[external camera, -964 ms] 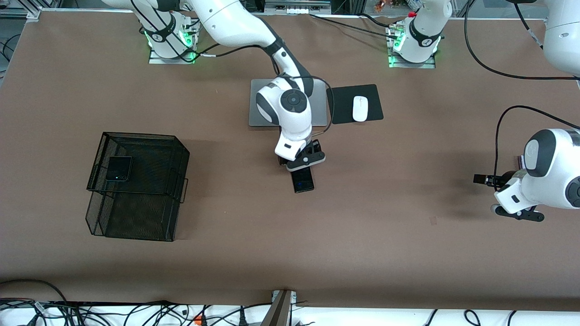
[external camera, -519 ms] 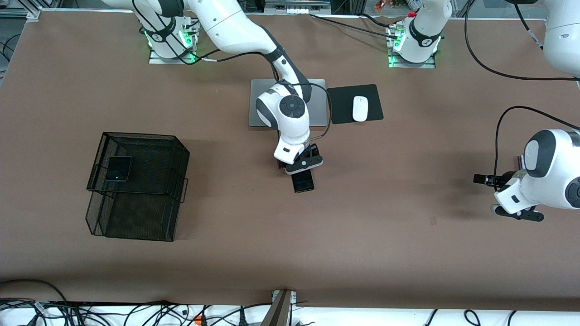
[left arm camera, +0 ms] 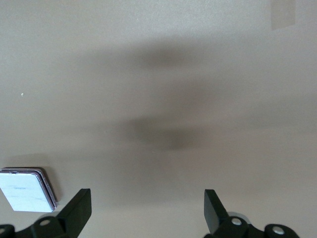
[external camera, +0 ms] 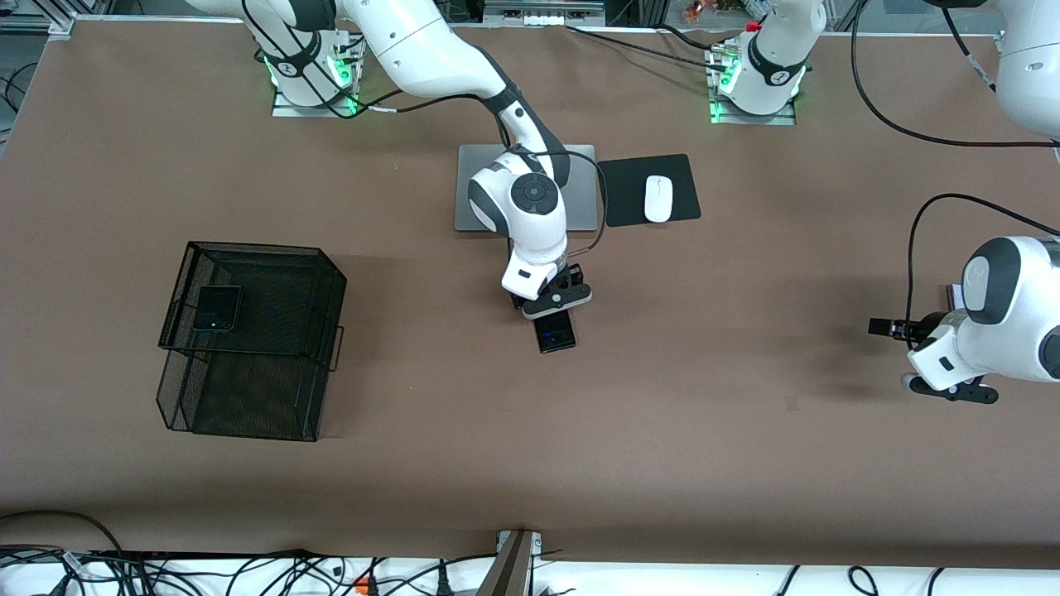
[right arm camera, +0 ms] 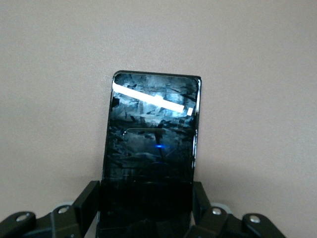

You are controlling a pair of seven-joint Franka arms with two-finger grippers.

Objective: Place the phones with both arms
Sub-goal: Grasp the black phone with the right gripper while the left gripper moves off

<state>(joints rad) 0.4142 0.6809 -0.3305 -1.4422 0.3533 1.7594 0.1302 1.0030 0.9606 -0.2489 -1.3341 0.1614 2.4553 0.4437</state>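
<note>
On the table's [external camera: 745, 463] right-arm end stands a black wire-mesh basket [external camera: 248, 339], a squarish black folded phone [external camera: 217, 308] already lying in its upper tier. At mid-table my right claw [external camera: 553, 308] is clamped on the long black slab phone [external camera: 555, 331], fingers [right arm camera: 89, 198] against both long edges at one end. The slab's long axis runs out from my claw toward the front camera. The basket lies well apart, toward my right arm's base. My left claw [external camera: 890, 329] waits, spread wide and empty, just beside the squarish pale lavender-white phone [left arm camera: 25, 189].
</note>
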